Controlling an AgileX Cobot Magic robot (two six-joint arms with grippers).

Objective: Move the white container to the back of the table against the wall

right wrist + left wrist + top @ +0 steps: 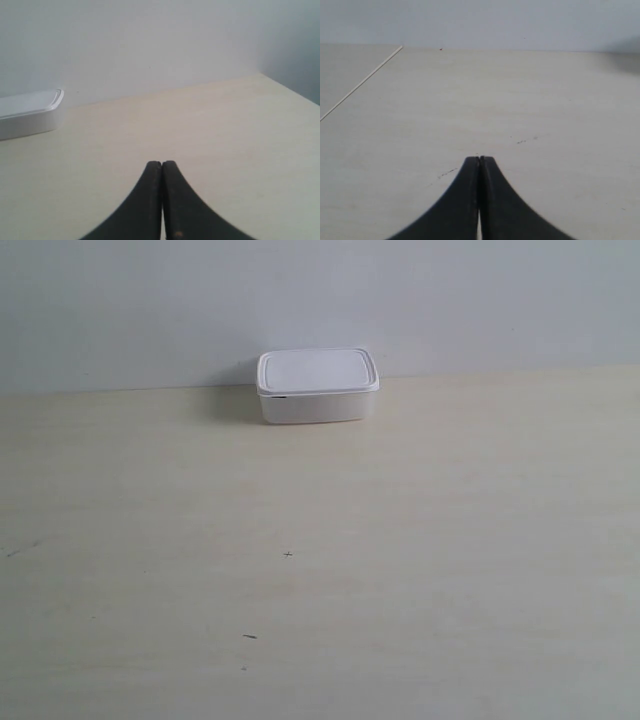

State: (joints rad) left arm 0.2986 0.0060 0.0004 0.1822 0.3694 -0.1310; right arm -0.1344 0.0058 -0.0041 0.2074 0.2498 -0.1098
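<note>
Exterior view shows me the white container [317, 386], lid on, at the back of the table [400, 540], apparently touching the wall [450, 300]. My left gripper [479, 160] and right gripper [162, 163] each have their fingers pressed together above the tabletop.

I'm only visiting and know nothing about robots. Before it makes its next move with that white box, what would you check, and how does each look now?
1. The white container sits at the back of the table, by the wall: ok.
2. It actually touches the wall: cannot tell.
3. It is upright with its lid on: ok.
4. The left gripper is shut and empty: ok.
5. The right gripper is shut, empty and apart from the white container: ok.
</note>
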